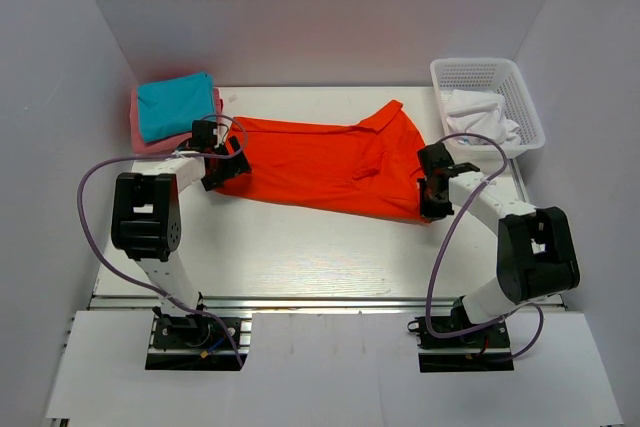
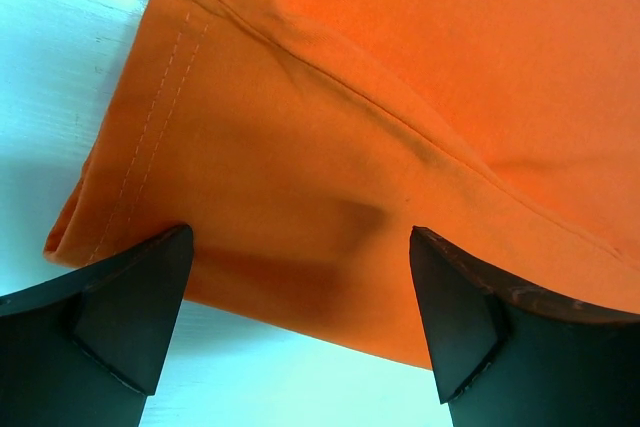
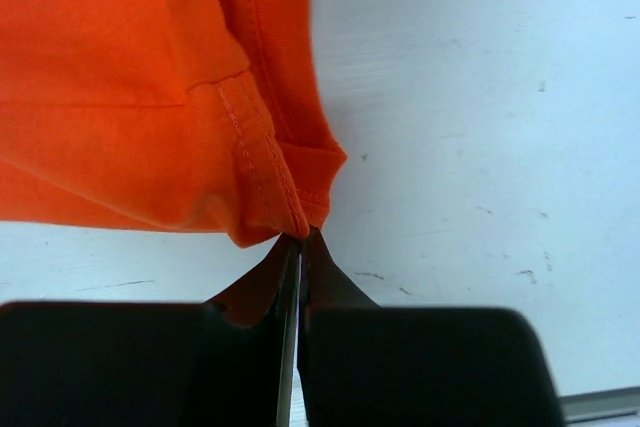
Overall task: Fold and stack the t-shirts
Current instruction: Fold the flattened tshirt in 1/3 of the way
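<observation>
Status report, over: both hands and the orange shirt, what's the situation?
Left hand open, straddling the hem of the orange shirt. Right hand shut on its edge. Shirt already folded over lengthwise. Nothing lying on it.

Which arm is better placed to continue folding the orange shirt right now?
Right. The right gripper is shut on the orange shirt at its edge, ready to lift. The left gripper hangs open over the cloth, holding nothing.
</observation>
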